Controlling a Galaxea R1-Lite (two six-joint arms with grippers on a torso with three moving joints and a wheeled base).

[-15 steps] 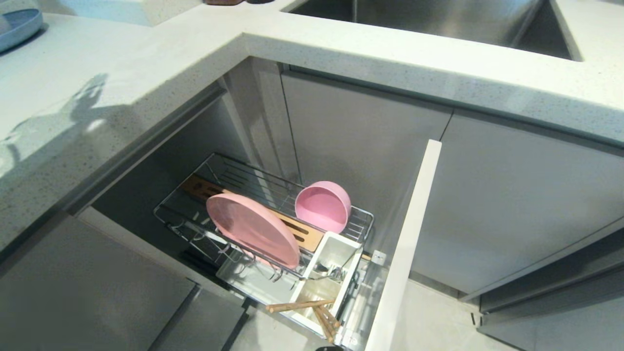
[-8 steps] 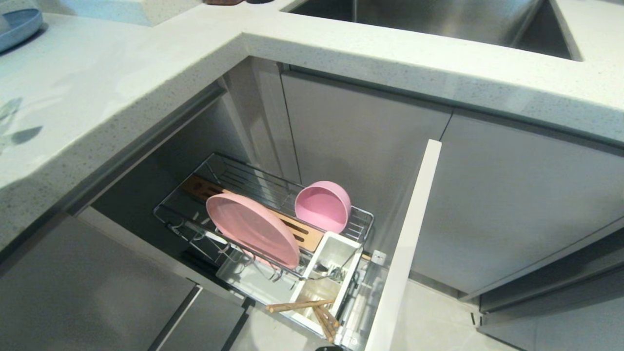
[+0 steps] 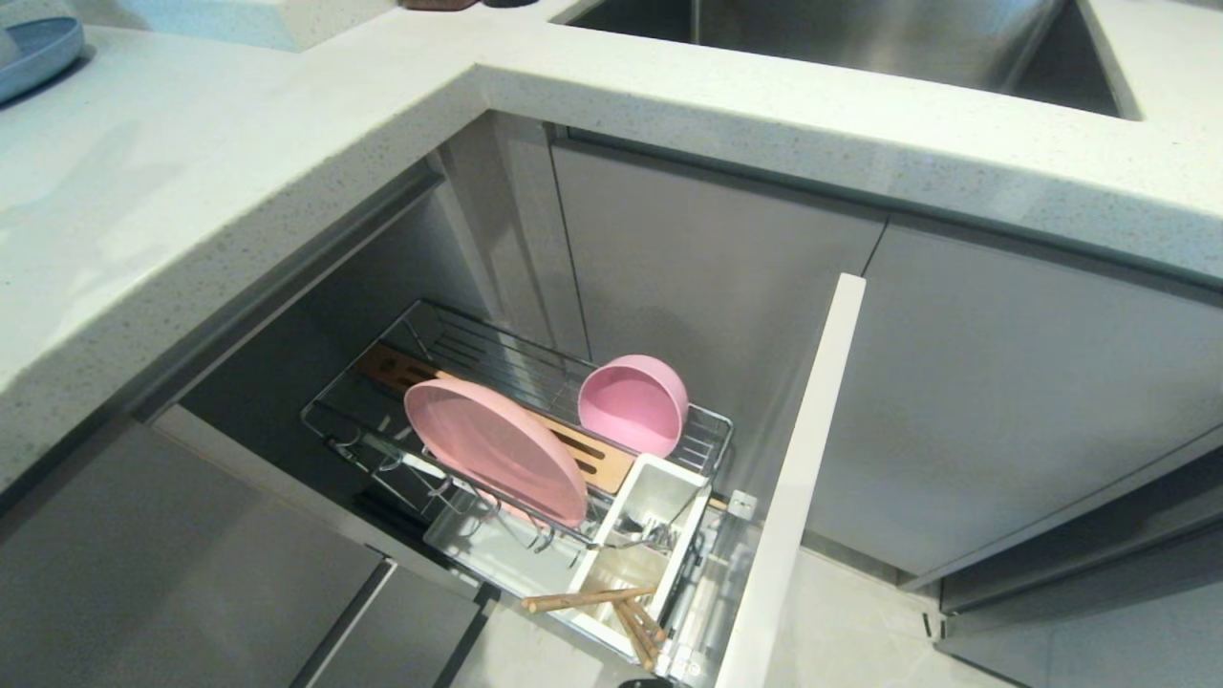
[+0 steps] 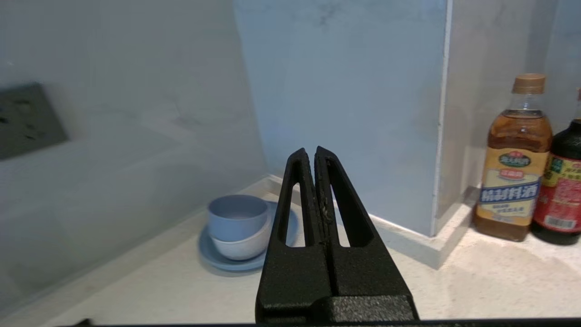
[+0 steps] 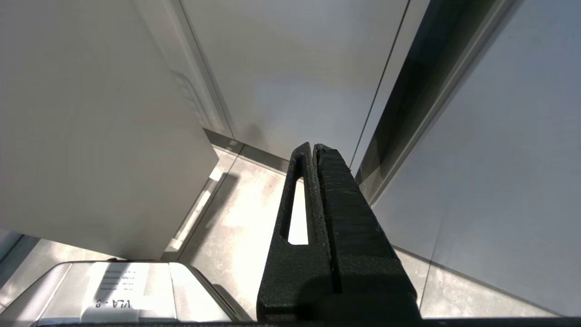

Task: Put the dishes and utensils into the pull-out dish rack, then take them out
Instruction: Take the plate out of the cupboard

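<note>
Low in the head view, pull-out dish rack (image 3: pixel 435 355) holds pink plate (image 3: pixel 494 449), pink bowl (image 3: pixel 632 403), chopsticks (image 3: pixel 611 609) and fork (image 3: pixel 638 531) in its caddy (image 3: pixel 680 556), so loading looks done, unloading left; left gripper (image 4: pixel 315 151) and right gripper (image 5: pixel 313 147) jaws pressed together, empty.

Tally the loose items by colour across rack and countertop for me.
Pink: 2, the plate and the bowl, both in the rack.
Wood: at least 3 chopsticks in the white caddy.
Silver: 1 fork in that caddy.
Blue: 2, a bowl and a plate under it.
White: 1 bowl.
Bottles: 2, amber, dark.
Total: at least 11.
</note>
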